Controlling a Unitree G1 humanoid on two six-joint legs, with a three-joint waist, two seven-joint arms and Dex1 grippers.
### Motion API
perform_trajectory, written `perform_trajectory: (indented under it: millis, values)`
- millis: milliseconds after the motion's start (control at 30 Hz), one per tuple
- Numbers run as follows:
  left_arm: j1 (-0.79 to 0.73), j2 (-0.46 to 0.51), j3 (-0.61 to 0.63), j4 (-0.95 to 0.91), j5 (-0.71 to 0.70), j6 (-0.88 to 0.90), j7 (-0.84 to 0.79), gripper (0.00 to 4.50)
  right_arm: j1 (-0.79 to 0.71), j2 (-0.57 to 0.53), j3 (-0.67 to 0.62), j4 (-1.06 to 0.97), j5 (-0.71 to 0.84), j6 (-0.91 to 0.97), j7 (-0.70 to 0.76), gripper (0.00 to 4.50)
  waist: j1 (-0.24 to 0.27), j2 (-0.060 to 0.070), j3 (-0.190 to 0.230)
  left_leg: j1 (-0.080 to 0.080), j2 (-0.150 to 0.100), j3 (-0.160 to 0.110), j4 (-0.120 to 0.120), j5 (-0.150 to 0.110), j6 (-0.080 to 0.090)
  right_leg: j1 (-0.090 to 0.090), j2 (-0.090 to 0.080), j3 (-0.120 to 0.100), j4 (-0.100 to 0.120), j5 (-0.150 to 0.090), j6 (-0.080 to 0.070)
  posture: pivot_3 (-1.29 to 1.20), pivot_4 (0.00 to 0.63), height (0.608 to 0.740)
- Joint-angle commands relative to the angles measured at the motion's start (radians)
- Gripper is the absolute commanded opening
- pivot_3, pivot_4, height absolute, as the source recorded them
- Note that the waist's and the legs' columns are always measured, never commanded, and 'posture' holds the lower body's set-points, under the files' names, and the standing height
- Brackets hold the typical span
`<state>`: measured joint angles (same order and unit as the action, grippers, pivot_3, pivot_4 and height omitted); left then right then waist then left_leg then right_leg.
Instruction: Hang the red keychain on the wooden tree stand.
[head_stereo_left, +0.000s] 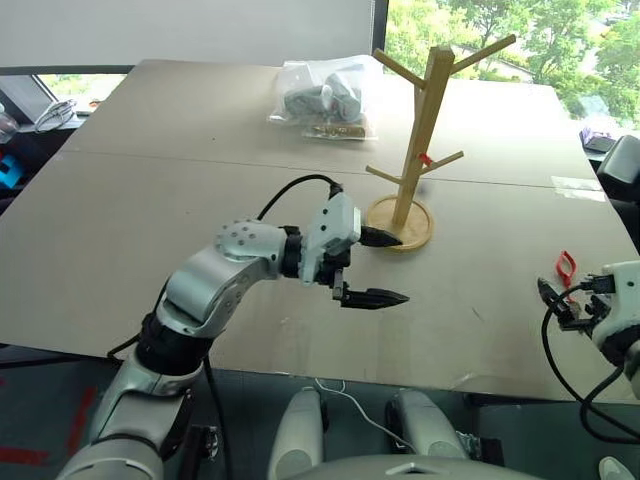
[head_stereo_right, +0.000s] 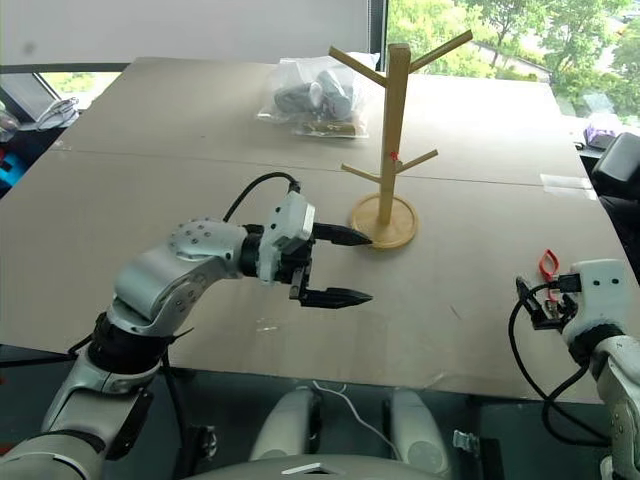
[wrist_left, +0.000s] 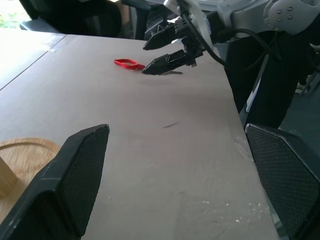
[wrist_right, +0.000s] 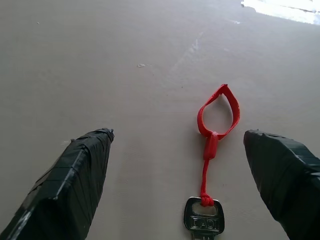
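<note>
one clear plastic bag (head_stereo_left: 322, 97) of grey items lies on our grey table (head_stereo_left: 150, 220); both grippers, left (head_stereo_left: 385, 268) and right (wrist_right: 185, 175), gape wide, empty.

Indoor lab or office-like test room, broad plain grey tabletop (head_stereo_left: 150, 230) of joined boards, large windows (head_stereo_left: 520, 30) onto green trees, white blind, loose cables (head_stereo_left: 55, 115) at the edge
</note>
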<state>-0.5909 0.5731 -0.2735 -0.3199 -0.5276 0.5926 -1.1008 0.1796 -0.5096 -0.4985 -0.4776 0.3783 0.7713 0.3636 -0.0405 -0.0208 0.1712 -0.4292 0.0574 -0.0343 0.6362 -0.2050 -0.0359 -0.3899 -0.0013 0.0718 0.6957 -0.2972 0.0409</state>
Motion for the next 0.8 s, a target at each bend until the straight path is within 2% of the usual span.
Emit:
perform_trajectory:
  millis: [33, 200, 433, 533, 767, 800]
  values:
    - [-0.024, -0.015, -0.002, 0.019, 0.019, -0.047, -0.026, 4.50, -0.041, -0.022, -0.045, 0.038, 0.050, 0.072, 0.001, 4.48, 0.000, 0.000, 0.000, 0.000, 0.000, 0.000, 0.000, 0.000, 0.000, 0.000, 0.000, 0.000, 0.000, 0.000, 0.000, 0.00, 0.150, 0.740]
    - [-0.012, -0.011, 0.008, 0.019, 0.024, -0.057, -0.036, 4.50, -0.083, -0.025, -0.056, 0.078, 0.074, 0.142, -0.026, 4.48, 0.001, 0.000, 0.000, 0.000, 0.000, 0.000, 0.000, 0.000, 0.000, 0.000, 0.000, 0.000, 0.000, 0.000, 0.000, 0.00, 0.150, 0.740]
    - [0.003, -0.005, 0.025, 0.001, 0.012, -0.045, -0.029, 4.50, -0.113, -0.041, -0.027, 0.126, 0.066, 0.127, -0.019, 4.48, 0.001, 0.000, 0.000, 0.000, 0.000, 0.000, 0.000, 0.000, 0.000, 0.000, 0.000, 0.000, 0.000, 0.000, 0.000, 0.00, 0.150, 0.740]
    - [-0.002, -0.005, 0.028, 0.001, 0.010, -0.043, -0.030, 4.50, -0.122, -0.048, -0.021, 0.147, 0.062, 0.119, -0.012, 3.62, 0.001, 0.000, 0.000, 0.000, 0.000, 0.000, 0.000, 0.000, 0.000, 0.000, 0.000, 0.000, 0.000, 0.000, 0.000, 0.00, 0.150, 0.740]
    - [-0.010, 0.000, 0.038, -0.018, -0.013, -0.018, -0.031, 4.50, -0.096, -0.061, -0.005, 0.152, 0.064, 0.112, 0.015, 0.28, 0.001, 0.000, 0.000, 0.000, 0.000, 0.000, 0.000, 0.000, 0.000, 0.000, 0.000, 0.000, 0.000, 0.000, 0.000, 0.00, 0.150, 0.740]
    - [-0.010, 0.002, 0.039, -0.021, -0.014, -0.014, -0.034, 4.50, -0.089, -0.059, -0.003, 0.147, 0.065, 0.114, 0.017, 0.08, 0.001, 0.000, 0.000, 0.000, 0.000, 0.000, 0.000, 0.000, 0.000, 0.000, 0.000, 0.000, 0.000, 0.000, 0.000, 0.00, 0.150, 0.740]
